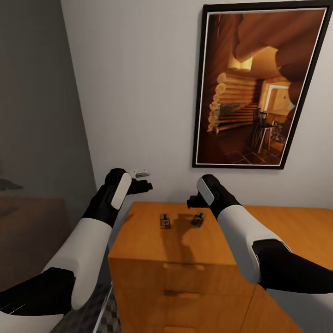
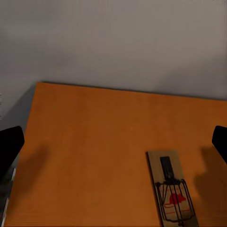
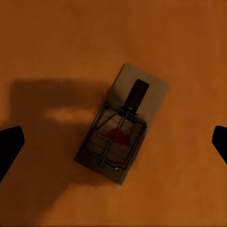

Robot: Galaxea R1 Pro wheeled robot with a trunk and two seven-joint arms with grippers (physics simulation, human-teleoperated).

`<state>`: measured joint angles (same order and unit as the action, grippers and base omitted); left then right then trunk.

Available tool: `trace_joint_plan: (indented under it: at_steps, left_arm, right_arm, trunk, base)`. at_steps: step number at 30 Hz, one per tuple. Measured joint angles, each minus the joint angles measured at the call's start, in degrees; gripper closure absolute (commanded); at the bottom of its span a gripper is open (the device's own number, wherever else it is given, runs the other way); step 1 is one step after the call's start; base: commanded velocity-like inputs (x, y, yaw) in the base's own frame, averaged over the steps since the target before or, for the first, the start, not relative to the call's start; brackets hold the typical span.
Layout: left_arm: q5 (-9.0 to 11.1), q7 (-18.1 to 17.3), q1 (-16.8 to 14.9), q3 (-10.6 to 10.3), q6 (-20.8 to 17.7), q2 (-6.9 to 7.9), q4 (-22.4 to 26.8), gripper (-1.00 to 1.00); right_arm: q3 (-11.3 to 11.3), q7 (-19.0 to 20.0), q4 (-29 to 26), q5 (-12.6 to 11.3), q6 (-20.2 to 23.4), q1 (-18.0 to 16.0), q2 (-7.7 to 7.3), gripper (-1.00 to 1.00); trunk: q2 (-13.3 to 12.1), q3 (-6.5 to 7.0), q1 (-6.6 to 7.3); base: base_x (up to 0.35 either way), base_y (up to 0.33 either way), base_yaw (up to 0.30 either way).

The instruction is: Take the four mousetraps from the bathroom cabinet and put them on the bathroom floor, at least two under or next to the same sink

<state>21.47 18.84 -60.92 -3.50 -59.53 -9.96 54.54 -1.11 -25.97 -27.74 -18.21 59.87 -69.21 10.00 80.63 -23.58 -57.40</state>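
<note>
In the head view, two mousetraps are seen on the flat top of the cabinet (image 1: 152, 249), toward its back edge near the wall: the left mousetrap (image 1: 164, 221) and the right mousetrap (image 1: 198, 218), close together but apart. The left gripper (image 1: 138, 185) is held beyond the cabinet's back left corner, off to the side of the left mousetrap. The right gripper (image 1: 194, 201) is poised just above the right mousetrap, so the right arm is judged the nearer one for a pick.

In the left wrist view, the left mousetrap (image 2: 171, 194) is seen lying flat on the cabinet top (image 2: 94, 142), offset to one side of the left gripper (image 2: 113, 144); both dark fingertips are spread wide at the frame's sides, with nothing held.

In the right wrist view, the right mousetrap (image 3: 123, 122) lies almost centred between the wide-spread fingertips of the right gripper (image 3: 113, 142), which grasps nothing. The trap's long axis runs diagonally to the line between the fingertips, so a wrist rotation is probably called for before descent.
</note>
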Motion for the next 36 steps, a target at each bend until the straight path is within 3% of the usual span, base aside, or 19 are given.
trace_joint_plan:
  at_steps: [9, 25, 30, 36]
  left_arm:
    - [0.0, 0.0, 0.0, 0.0, 0.1, 0.05, 0.0, -1.00]
    - [0.5, 0.0, 0.0, 0.0, -0.2, 0.02, -0.5, -1.00]
    - [0.6, 0.0, 0.0, 0.0, -0.3, -0.04, -1.0, -1.00]
    - [0.7, 0.0, 0.0, -0.1, -0.3, -0.04, -1.7, -1.00]
  right_arm:
    - [0.0, 0.0, 0.0, 0.0, 0.0, 0.0, 0.00, -1.00]
    - [0.1, -0.1, 0.1, 0.0, 0.0, 0.0, 0.00, -1.00]
    - [0.9, -0.1, 0.2, 0.0, 0.0, 0.0, -0.01, -1.00]
    - [3.6, -0.3, 2.6, -0.2, 0.0, 0.0, -0.05, -1.00]
  trunk:
    - [0.0, 0.00, 0.00]
    - [0.0, 0.00, -0.01]
    - [0.0, 0.00, -0.01]
    - [0.0, 0.00, -0.01]
  base:
    - [0.197, 0.000, 0.000]
    - [0.030, 0.000, 0.000]
    - [0.003, 0.000, 0.000]
    - [0.000, 0.000, 0.000]
